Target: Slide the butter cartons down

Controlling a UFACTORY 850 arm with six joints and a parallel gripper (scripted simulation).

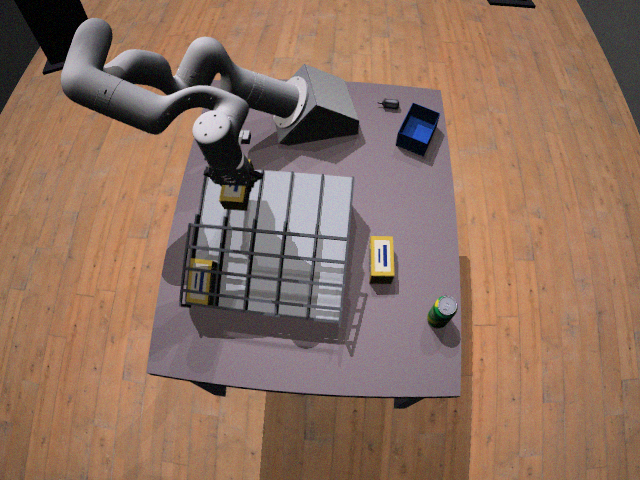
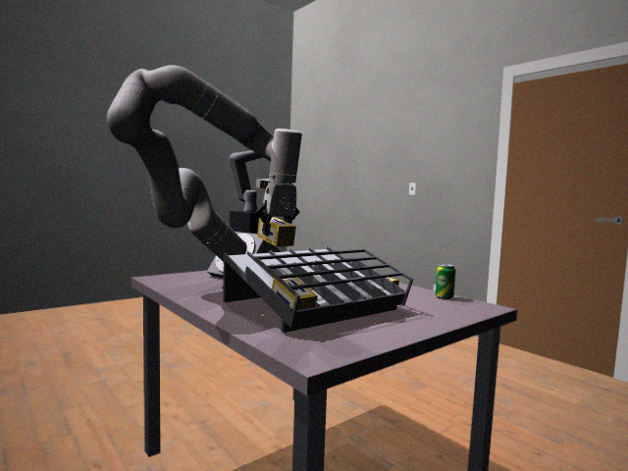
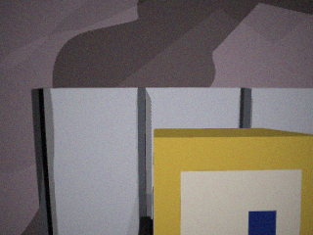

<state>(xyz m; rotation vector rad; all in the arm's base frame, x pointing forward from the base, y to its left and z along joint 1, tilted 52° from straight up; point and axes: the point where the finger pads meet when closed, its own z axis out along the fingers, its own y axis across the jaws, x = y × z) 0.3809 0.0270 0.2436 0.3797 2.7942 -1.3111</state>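
Over the shelf's upper end, second lane from the left in the top view: gripper (image 1: pixel 233 187) pinching a yellow butter carton (image 1: pixel 233 196).

Carton up off the shelf (image 1: pixel 189 227), tilted a bit in the exterior view, label facing up. Down at the bottom stop of the leftmost lane, a second butter carton (image 1: pixel 199 281), tucked under the crossbars. Off to the side on the table (image 1: pixel 403 206), just beside the shelf's far lane, a third carton (image 1: pixel 382 256) lying flat. Further out near the table edge, a green can (image 1: pixel 442 310) standing upright; up by the back corner, a blue bin (image 1: pixel 417 128). From the wrist view, shadowed tabletop above, yellow carton top and pale lane strips with dark dividers below.
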